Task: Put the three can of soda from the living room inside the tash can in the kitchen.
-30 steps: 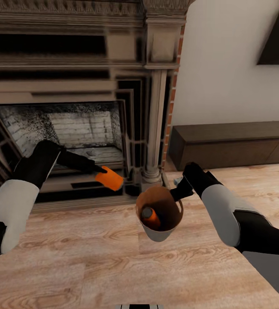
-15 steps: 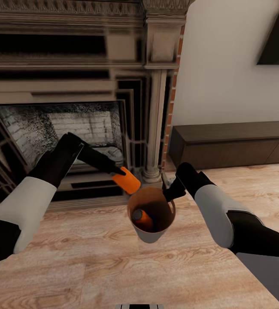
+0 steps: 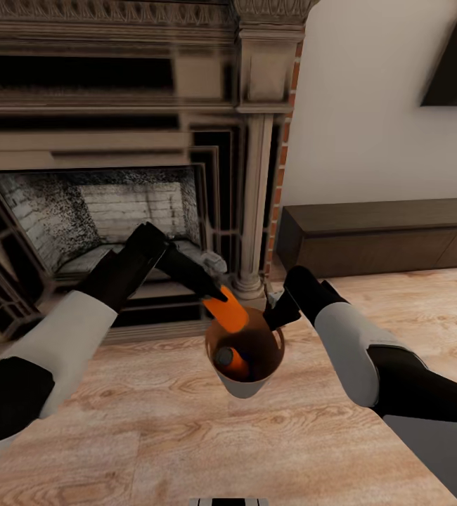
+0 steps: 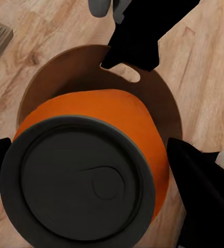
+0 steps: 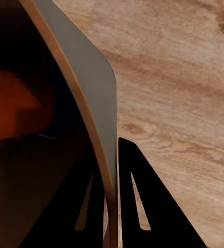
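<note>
Nearest, right gripper (image 3: 276, 318): pinched shut on the rim of the tash can (image 3: 246, 383), one finger inside the wall and one outside, as in the right wrist view, where the grey wall (image 5: 86, 77) runs between the two black fingers (image 5: 137, 201); bin held clear above the wood plank floor (image 3: 186, 450). Inside the bin, below the right gripper's grip: one orange can of soda (image 3: 230, 360), lying tilted, silver-grey top showing. Just across the rim from the right gripper, left gripper (image 3: 221, 301): closed around a second orange can of soda (image 3: 230, 311), poised tilted over the bin's mouth; in the left wrist view, can top (image 4: 78, 178) near the camera, brown interior (image 4: 70, 72) directly beyond it. Blue can: not placed from these views. Step in hand, by judgement: dropping the second can into the held bin. Next move likely calls for opening the left fingers with the can centred over the mouth, bin kept steady and level. Beyond both grippers: fireplace (image 3: 116, 140), then low dark-brown cabinet (image 3: 383, 235) off past the right gripper.
</note>
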Motion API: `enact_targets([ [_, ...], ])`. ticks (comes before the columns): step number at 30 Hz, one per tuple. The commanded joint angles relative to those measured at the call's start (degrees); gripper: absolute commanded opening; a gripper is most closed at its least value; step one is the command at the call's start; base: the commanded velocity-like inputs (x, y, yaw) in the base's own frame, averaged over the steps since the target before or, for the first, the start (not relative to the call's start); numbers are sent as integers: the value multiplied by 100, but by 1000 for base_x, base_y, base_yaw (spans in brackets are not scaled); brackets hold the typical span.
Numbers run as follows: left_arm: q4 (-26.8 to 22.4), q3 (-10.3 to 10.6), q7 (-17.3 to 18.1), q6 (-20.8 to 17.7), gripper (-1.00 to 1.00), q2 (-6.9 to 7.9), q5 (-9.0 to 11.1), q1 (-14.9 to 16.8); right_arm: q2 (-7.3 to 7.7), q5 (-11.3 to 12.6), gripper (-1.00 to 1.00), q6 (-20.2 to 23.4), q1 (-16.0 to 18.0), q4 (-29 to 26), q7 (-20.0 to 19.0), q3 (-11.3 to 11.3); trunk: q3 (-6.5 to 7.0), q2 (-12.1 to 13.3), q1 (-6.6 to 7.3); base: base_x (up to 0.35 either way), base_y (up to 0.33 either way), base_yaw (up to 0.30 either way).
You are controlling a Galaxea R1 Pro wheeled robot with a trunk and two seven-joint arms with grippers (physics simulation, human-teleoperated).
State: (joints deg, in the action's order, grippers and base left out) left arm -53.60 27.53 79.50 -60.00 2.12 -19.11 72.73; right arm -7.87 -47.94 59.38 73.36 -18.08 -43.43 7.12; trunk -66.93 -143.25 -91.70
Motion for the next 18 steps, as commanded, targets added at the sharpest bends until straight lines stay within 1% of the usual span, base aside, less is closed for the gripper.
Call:
enact_targets([
  [1,14,39,-78,0,-100,-68,-81,-5,-21,179,-100,62,2,-5,-34,45,1,-1,1,0,0,0],
  [3,39,85,-185,0,-100,-243,-436,-17,-66,178,-100,62,2,-19,-29,45,1,-1,1,0,0,0],
  [4,43,91,-198,0,-100,-284,-529,-21,-73,178,-100,62,2,-21,-28,44,1,-1,1,0,0,0],
  [5,51,101,-228,0,-100,-392,-746,-40,-86,179,-100,62,2,-25,-30,44,1,-1,1,0,0,0],
  [6,53,103,-234,0,-100,-419,-792,-45,-89,179,-100,62,2,-25,-31,44,1,-1,1,0,0,0],
  [7,55,110,-247,0,-100,-484,-884,-52,-98,179,-100,62,2,-25,-33,44,1,-1,1,0,0,0],
  [10,56,116,-258,0,-100,-565,-953,-61,-120,179,-100,62,4,-23,-34,44,1,-1,1,0,0,0],
  [14,57,126,-285,0,-100,-628,-986,-63,-143,180,-100,62,3,-20,-34,44,1,-1,1,0,0,0],
  [18,65,126,-535,0,-100,-695,-989,-70,-149,180,-100,62,5,-20,-32,44,1,-1,1,0,0,0],
])
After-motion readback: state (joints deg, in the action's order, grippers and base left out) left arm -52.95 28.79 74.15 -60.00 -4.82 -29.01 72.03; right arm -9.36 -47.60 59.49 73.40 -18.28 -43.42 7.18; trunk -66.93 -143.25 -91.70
